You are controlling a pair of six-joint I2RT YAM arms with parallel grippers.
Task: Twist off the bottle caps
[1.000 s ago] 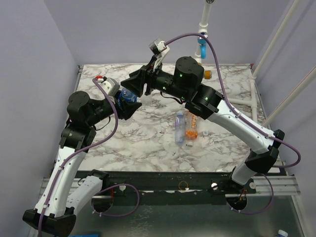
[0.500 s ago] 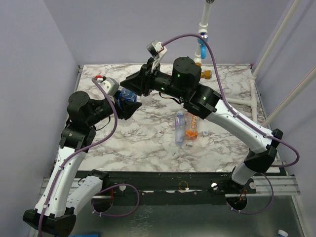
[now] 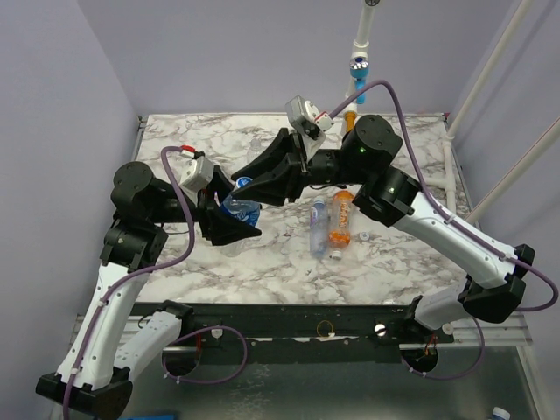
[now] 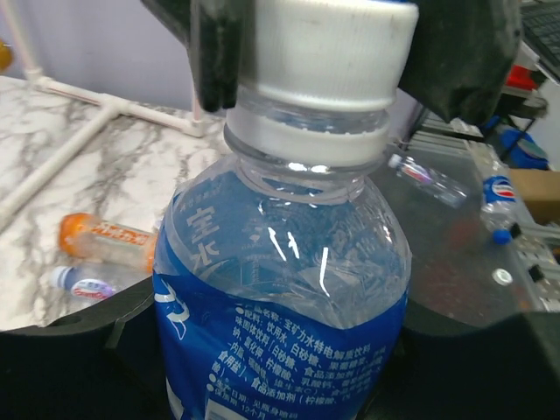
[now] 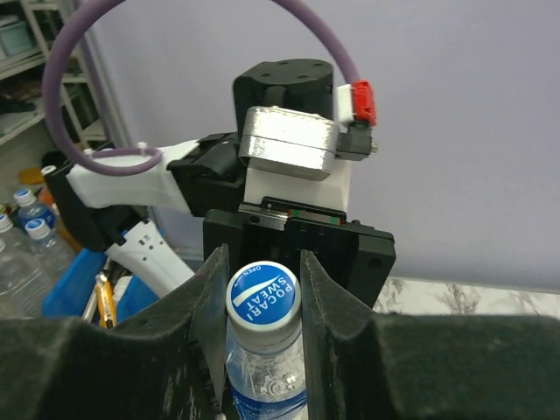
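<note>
Over the left half of the tabletop (image 3: 262, 262), your left gripper (image 3: 229, 223) is clamped round the body of the blue-labelled bottle (image 4: 280, 297) and holds it clear of the marble surface. Your right gripper (image 5: 262, 293) reaches in from the other side, its jaws pressed together on the white cap (image 4: 328, 44), which sits on the bottle's neck. Near the middle of the tabletop, the orange bottle (image 3: 339, 219) and the slim bottle (image 3: 318, 223) lie side by side.

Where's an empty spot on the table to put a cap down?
Bare marble on the table along its near edge, left of the slim bottle, and in the far left corner. Crowded around the orange bottle and loose caps.
</note>
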